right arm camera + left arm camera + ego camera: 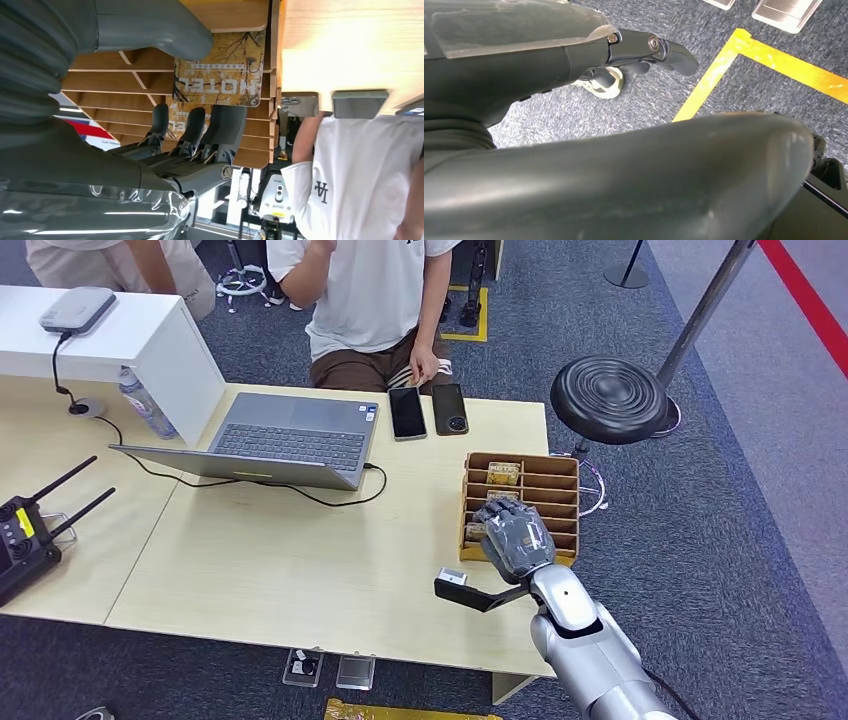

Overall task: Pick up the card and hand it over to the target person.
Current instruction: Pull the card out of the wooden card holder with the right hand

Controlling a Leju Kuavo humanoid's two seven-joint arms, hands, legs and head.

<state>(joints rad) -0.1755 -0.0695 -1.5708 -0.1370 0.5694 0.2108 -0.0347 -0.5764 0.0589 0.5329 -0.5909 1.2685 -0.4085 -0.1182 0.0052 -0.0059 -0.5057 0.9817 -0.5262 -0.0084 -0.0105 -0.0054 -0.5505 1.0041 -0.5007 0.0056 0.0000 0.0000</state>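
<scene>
The right hand (514, 538) hovers over the near end of the wooden card rack (563, 472) at the table's (300, 560) right edge. In the right wrist view its dark fingers (192, 127) are spread and slightly curled, the thumb (165, 30) held apart on the other side of a card; whether they touch it cannot be told, and nothing is plainly gripped. That hotel key card (218, 70) stands on edge in a slot of the rack, its long axis across the slot, its face toward the hand. It is mustard yellow with dark bare branches and pale "HOTEL" lettering. A second like card (504, 473) sits in a farther slot. The left hand (651, 50) hangs above blue carpet (644, 100), fingers loosely extended and empty. A person (365, 295) in a white T-shirt sits at the far side, behind two phones (427, 410) and a laptop (290, 440).
</scene>
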